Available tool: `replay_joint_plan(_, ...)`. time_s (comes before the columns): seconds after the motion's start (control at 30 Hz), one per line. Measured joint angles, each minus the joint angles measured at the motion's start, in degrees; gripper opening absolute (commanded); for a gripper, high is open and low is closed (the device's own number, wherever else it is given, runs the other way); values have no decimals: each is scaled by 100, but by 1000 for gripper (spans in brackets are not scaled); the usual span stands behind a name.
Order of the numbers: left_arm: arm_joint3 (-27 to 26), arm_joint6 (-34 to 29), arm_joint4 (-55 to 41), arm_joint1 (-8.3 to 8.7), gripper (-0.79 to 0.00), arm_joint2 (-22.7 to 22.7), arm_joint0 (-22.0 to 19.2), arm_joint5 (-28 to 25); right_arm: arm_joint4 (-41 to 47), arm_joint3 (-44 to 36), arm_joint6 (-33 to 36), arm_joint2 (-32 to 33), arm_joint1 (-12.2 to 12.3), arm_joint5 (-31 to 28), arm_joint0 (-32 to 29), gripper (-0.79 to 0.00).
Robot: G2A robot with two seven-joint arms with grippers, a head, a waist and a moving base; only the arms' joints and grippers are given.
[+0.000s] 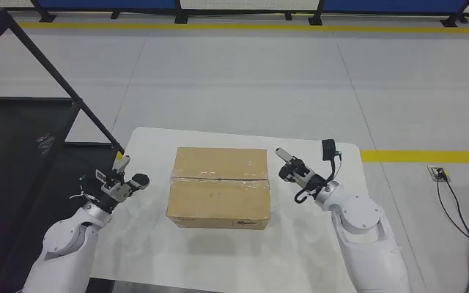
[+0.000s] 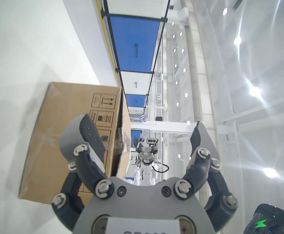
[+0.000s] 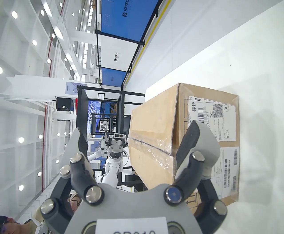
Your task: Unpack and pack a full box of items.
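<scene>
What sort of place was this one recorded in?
Likely a large industrial hall or robotics test floor: a yellow floor line, blue partition panels, and a second robot farther off.

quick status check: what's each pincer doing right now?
Left pincer: open, holding nothing, beside the box.
Right pincer: open, holding nothing, at the opposite side of it.

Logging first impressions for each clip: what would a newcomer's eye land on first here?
A closed cardboard box sits in the middle of the white table, with clear tape along its top seam. The left pincer and the right pincer hang open on opposite sides of it, neither touching it. White labels cover the side facing the right pincer.
</scene>
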Motion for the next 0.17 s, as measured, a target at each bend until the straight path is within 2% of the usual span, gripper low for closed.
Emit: replay_joint_plan(0.17,-5,-21,5,-1,0,7,0,3,0,0,0,0,0,0,0,0)
